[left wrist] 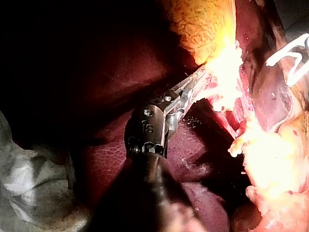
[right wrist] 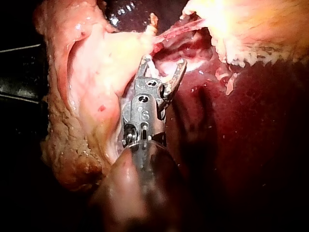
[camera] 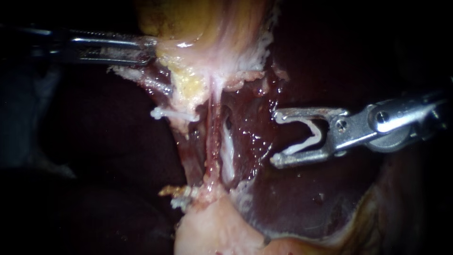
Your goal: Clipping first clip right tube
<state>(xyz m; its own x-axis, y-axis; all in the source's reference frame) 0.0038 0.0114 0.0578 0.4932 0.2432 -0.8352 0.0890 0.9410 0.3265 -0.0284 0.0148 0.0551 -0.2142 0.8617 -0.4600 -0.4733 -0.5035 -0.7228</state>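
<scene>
Field, endoscope view, left to right. Surroundings are dark at both edges, and no bench surface can be made out. In the left wrist view a grey crumpled sheet (left wrist: pixel 29 179) lies beside the dark red liver (camera: pixel 292 198). The left instrument (camera: pixel 150 49) enters from the left, shaft roughly level. Its end effector is clenched on the pale fringe of tissue at the lower edge of the gallbladder (camera: pixel 212 28), both jaws pressed on it from two sides. The left wrist view shows the same grip, with the jaws buried in bright yellow-white tissue under the gallbladder. The gallbladder is yellow-tan, glistening, with a ragged white margin. One strand still runs down from it to a pale fatty mass (camera: pixel 207 231). The pink-red strand is the right tube (camera: pixel 213 137), and to its left is the left tube, already cut, with a clip on each stump. The right tube is bare along the stretch in view, and wet dark red tissue lies behind it. The right instrument (camera: pixel 275 139) enters from the right, shaft sloping slightly down toward the jaws. The jaws of its end effector stand wide apart and carry an open white clip (camera: pixel 309 134), which is seated against both inner faces with its mouth toward the tubes. The jaw tips are near the right tube but apart from it. They are not around it, and a strip of wet red tissue shows between them and the tube. In the right wrist view the same jaws point at the stretched strand, with pale fatty tissue alongside the shaft.
</scene>
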